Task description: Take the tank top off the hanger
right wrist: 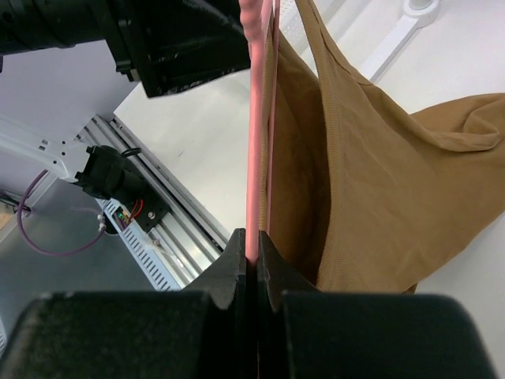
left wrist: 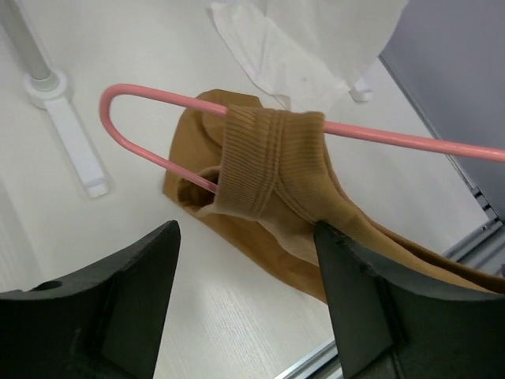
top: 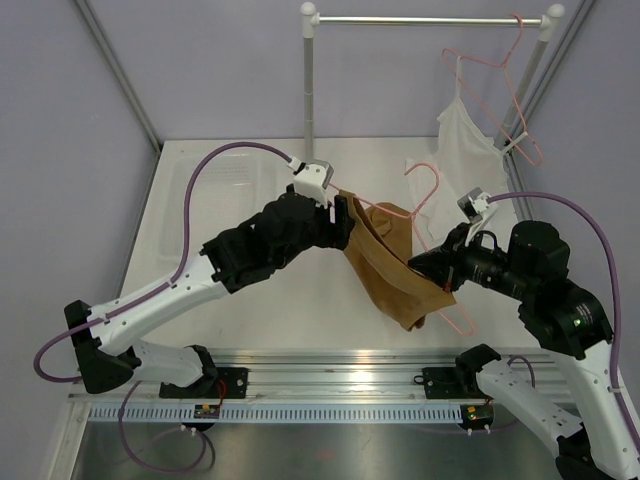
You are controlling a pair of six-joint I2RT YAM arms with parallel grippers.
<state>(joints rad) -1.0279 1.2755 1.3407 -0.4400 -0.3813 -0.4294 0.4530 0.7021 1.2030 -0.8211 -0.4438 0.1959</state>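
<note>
The tan-brown tank top (top: 385,262) hangs from the pink hanger (top: 432,185), which is held tilted above the table. My right gripper (top: 420,262) is shut on the hanger's wire (right wrist: 252,142), with the tank top (right wrist: 371,158) draped just to its left. My left gripper (top: 340,215) is at the top's left end. In the left wrist view it (left wrist: 245,229) is open. A ribbed strap (left wrist: 268,158) wraps round the hanger arm (left wrist: 126,99) just beyond the fingers. The right finger (left wrist: 371,308) lies against the cloth.
A second pink hanger (top: 505,75) with a white strappy garment (top: 465,150) hangs on the rack rail (top: 430,20) at the back right. The rack pole (top: 310,85) stands behind, and its foot (left wrist: 71,134) shows on the table. An aluminium rail (top: 320,375) runs along the near edge.
</note>
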